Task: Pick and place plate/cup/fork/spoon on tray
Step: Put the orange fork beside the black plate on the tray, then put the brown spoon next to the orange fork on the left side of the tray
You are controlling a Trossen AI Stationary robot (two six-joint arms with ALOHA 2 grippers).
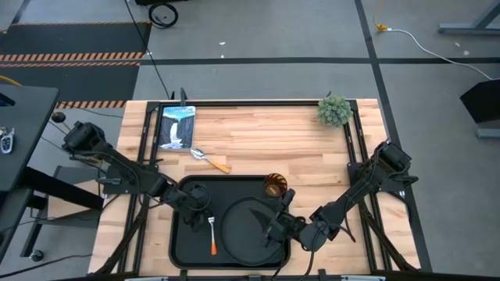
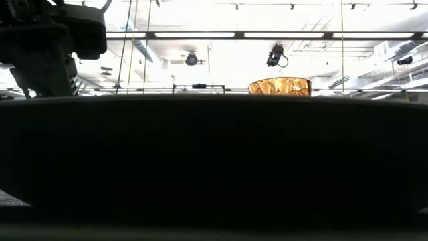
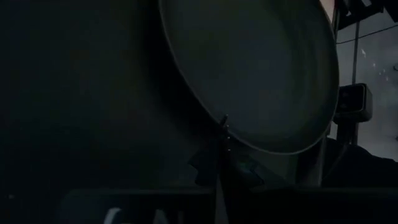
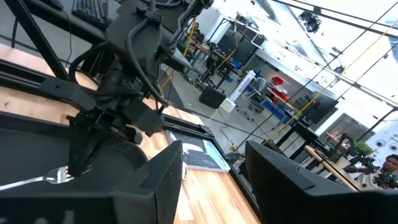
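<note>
The black tray [image 1: 181, 242] lies at the table's near middle. The round black plate [image 1: 246, 222] lies flat in its right half and also shows in the left wrist view [image 3: 249, 68]. The fork [image 1: 212, 234] lies in the tray left of the plate, orange handle toward the near edge; its tines show in the right wrist view [image 4: 56, 176]. The amber cup [image 1: 274, 186] stands in the tray's far right corner. The spoon [image 1: 209, 160] lies on the wood beyond the tray. My left gripper [image 1: 195, 197] hovers over the tray's far left part. My right gripper [image 1: 275, 226] is open over the plate's right rim. My right gripper stands over the plate's right rim [image 1: 269, 222], coming in level from the table's right. Its open fingers [image 4: 165, 180] hide the rim, so I cannot tell whether they touch the plate. The plate lies flat in the tray.
A picture card of a waterfall [image 1: 177, 126] lies at the table's far left. A small green plant [image 1: 334, 110] stands at the far right corner. Bare wood lies between them and to the tray's right.
</note>
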